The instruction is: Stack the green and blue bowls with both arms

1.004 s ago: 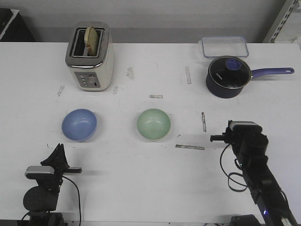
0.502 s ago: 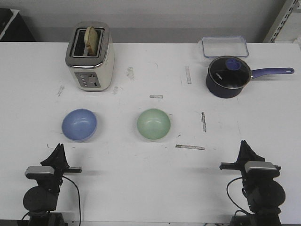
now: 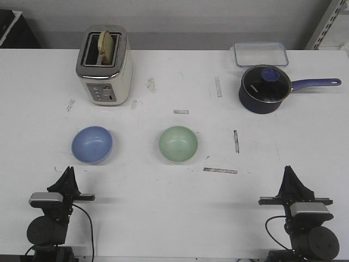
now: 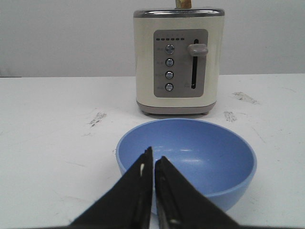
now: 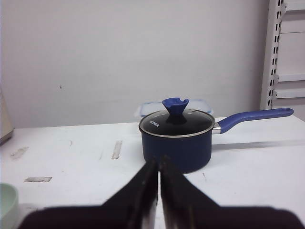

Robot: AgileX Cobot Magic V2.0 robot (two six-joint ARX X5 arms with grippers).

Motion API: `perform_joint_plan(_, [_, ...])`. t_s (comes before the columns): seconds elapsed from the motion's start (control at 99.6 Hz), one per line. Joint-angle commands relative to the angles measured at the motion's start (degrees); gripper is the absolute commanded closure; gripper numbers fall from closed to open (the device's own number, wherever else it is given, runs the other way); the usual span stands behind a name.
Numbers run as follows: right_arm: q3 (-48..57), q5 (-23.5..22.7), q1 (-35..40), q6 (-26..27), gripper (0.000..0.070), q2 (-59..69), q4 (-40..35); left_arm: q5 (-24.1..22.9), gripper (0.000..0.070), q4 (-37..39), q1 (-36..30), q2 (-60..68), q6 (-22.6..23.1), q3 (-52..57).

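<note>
The light blue bowl rests upright on the white table, left of centre, and fills the left wrist view. A pale green bowl sits beside it near the middle; only its rim edge shows in the right wrist view. My left gripper is near the front edge just short of the blue bowl, shut and empty. At the front right, my right gripper is shut with nothing held, well right of the green bowl.
A cream toaster with bread in it stands at the back left. At the back right sit a navy saucepan with a long blue handle and a clear lidded container. Tape strips mark the table.
My right arm has drawn back toward the front edge and folded down, its gripper now pointing forward like the left one. The left arm and both bowls have stayed still.
</note>
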Motion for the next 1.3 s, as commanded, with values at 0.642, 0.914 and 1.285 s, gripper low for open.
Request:
perform_joint_plan(0.642, [0.2,0.0,0.0,4.5,0.0697,-0.3,1.5,0.1,0.0699,1.0,0.0,-0.1,-0.2,-1.2])
perform_joint_plan(0.914, [0.2,0.0,0.0,4.5,0.0697,-0.3,1.5,0.0,0.0699,-0.5,0.0,0.2,-6.5,1.6])
perform_joint_plan(1.285, [0.2,0.0,0.0,4.5,0.0697,-0.3,1.5,-1.7,0.0699,-13.5,0.0,11.0,-6.4,16.8])
